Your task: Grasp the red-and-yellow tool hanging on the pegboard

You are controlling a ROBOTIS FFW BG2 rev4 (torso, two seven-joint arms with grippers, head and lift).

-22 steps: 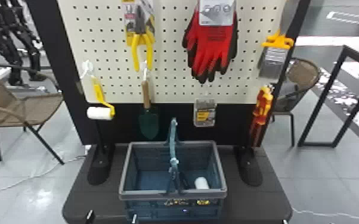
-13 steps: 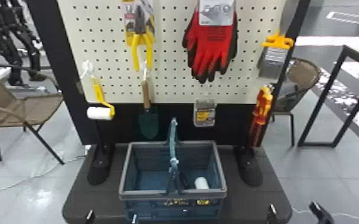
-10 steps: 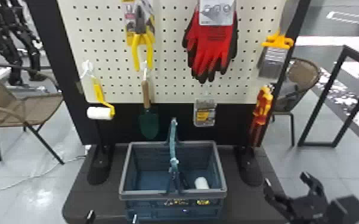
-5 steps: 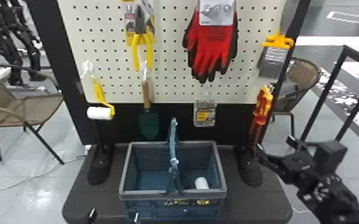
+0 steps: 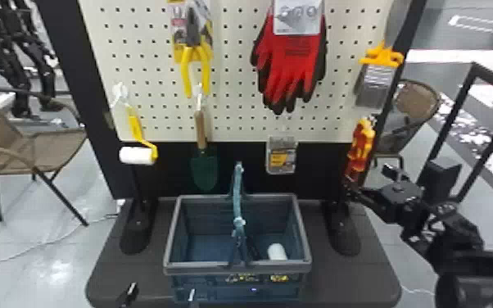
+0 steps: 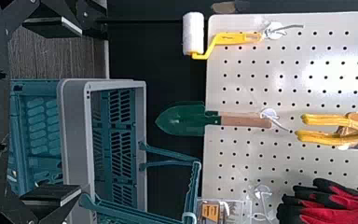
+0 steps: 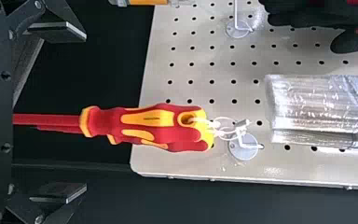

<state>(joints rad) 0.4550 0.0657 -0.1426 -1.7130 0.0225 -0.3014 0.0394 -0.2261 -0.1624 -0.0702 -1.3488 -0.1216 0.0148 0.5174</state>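
Note:
The red-and-yellow tool (image 5: pixel 359 148) is a screwdriver hanging by a white tie from a hook at the pegboard's lower right corner, blade pointing down. My right gripper (image 5: pixel 366 180) is open just below its handle. In the right wrist view the handle (image 7: pixel 144 125) lies ahead of the right gripper (image 7: pixel 65 112). The red shaft runs back between the two spread fingers (image 7: pixel 56 30), touching neither. My left gripper (image 6: pixel 60 109) is open and low at the table's front edge, facing the basket (image 6: pixel 74 140).
A grey-and-teal basket (image 5: pixel 299 229) with a raised handle stands mid-table and holds a white roll (image 5: pixel 276 250). On the pegboard hang a paint roller (image 5: pixel 137 155), green trowel (image 5: pixel 204 164), yellow pliers (image 5: pixel 194 65), red gloves (image 5: pixel 288 61) and a wrapped brush (image 5: pixel 374 80).
The right arm has risen into view from the lower right. It has moved up and left to the screwdriver's lower end. The left gripper has stayed at the table front.

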